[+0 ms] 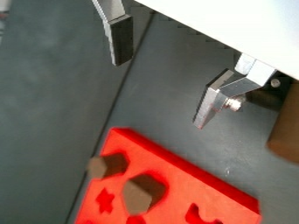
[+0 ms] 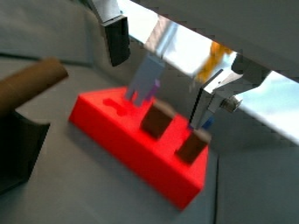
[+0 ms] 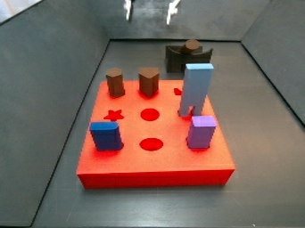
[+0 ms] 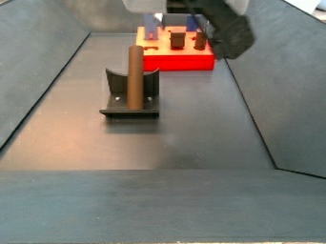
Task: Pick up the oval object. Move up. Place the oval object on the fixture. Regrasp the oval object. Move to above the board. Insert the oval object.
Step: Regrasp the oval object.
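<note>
The oval object (image 4: 133,74), a long slim brown peg, stands leaning in the dark fixture (image 4: 129,107). Both also show in a wrist view, the oval object (image 2: 30,80) above the fixture (image 2: 17,153). In a side view the fixture (image 3: 187,55) stands behind the red board (image 3: 155,160). My gripper (image 1: 159,92) is open and empty, its silver fingers (image 1: 118,35) wide apart. It hangs high between the fixture and the board (image 1: 176,188), and shows in the side views (image 3: 152,14) (image 4: 227,33). The board appears below the gripper (image 2: 159,92) in both wrist views.
On the board stand two short brown pegs (image 3: 116,84) (image 3: 149,82), a tall light blue block (image 3: 197,89), a blue block (image 3: 106,135) and a purple block (image 3: 201,132). Star and round holes lie open in the board's middle. Dark grey sloped walls (image 3: 60,98) enclose the floor.
</note>
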You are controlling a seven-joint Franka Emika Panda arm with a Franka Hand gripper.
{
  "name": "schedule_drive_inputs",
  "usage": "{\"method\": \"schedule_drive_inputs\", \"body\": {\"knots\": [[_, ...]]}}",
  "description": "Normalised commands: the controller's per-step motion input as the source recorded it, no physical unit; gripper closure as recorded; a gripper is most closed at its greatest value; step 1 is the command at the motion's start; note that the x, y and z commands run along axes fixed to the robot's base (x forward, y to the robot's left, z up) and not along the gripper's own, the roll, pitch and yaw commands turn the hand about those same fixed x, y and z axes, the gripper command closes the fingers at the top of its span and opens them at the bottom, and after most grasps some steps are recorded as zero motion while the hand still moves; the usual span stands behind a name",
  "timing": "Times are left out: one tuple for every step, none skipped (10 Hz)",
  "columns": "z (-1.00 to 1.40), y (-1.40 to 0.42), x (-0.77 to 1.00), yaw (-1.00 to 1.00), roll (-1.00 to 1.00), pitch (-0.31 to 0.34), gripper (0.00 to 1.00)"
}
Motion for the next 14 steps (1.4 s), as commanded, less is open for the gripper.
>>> {"method": "schedule_drive_inputs", "body": {"knots": [[-0.85,-0.23,-0.05,-0.91,1.00,-0.105,0.00],[-0.58,-0.10,-0.03,-0.92,1.00,-0.135,0.00],[-0.45,-0.07,-0.02,-0.93,1.00,-0.149,0.00],[-0.19,-0.05,0.00,-0.94,1.00,-0.175,0.00],[-0.06,-0.03,-0.01,-0.93,1.00,-0.190,0.00],[0.00,-0.03,-0.03,-0.93,1.00,-0.214,0.00],[0.01,-0.02,-0.05,-0.94,1.00,-0.232,0.00],[0.00,-0.02,-0.05,-0.94,1.00,-0.250,0.00],[0.00,-0.01,-0.05,-0.94,1.00,-0.255,0.00],[0.01,-0.01,-0.04,-0.94,1.00,-0.260,0.00],[0.00,-0.01,-0.04,-0.95,1.00,-0.261,0.00],[0.00,-0.01,-0.04,-0.95,1.00,-0.256,0.00],[0.00,-0.01,-0.04,-0.96,1.00,-0.242,0.00],[-0.01,-0.01,-0.04,-0.97,1.00,-0.224,0.00]]}}
